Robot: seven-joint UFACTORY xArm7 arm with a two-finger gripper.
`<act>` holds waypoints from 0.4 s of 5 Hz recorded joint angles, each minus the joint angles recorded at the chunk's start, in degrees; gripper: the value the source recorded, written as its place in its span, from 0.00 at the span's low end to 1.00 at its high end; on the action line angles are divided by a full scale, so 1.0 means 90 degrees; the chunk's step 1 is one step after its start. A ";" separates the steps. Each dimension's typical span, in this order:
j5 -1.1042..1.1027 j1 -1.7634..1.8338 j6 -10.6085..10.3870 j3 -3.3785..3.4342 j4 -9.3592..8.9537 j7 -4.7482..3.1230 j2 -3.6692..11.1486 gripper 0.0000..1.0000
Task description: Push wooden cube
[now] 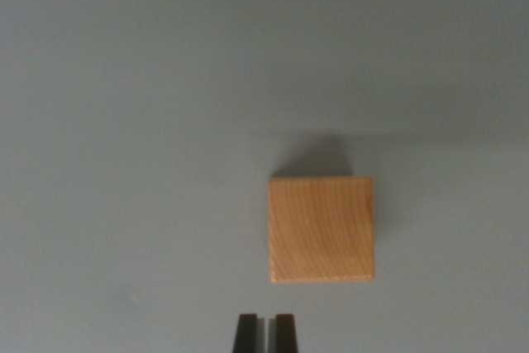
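The wooden cube (321, 228) sits flat on the grey table (124, 121), a little toward the wrist view's right of centre and in the lower half of the picture. Its top face is pale, honey-coloured wood with faint curved grain lines sweeping across it, and its edges run roughly square to the frame. A soft dark shadow lies on the table just beyond its far edge, toward the top of the picture. At the very bottom edge, the claw (265, 333) pokes into view as two dark fingertips standing side by side with only a thin, lighter slit between them, so it looks closed with nothing caught in it. The claw is near the cube but apart from it, with a strip of bare table between the fingertips and the cube's near edge. It lines up with the cube's corner on the wrist view's left rather than with the middle of the block. The table around them is plain, matte and evenly grey.
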 joint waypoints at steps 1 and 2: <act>-0.0018 -0.0029 -0.0272 -0.0025 -0.0215 -0.0067 0.0067 0.00; -0.0018 -0.0029 -0.0272 -0.0025 -0.0215 -0.0067 0.0067 0.00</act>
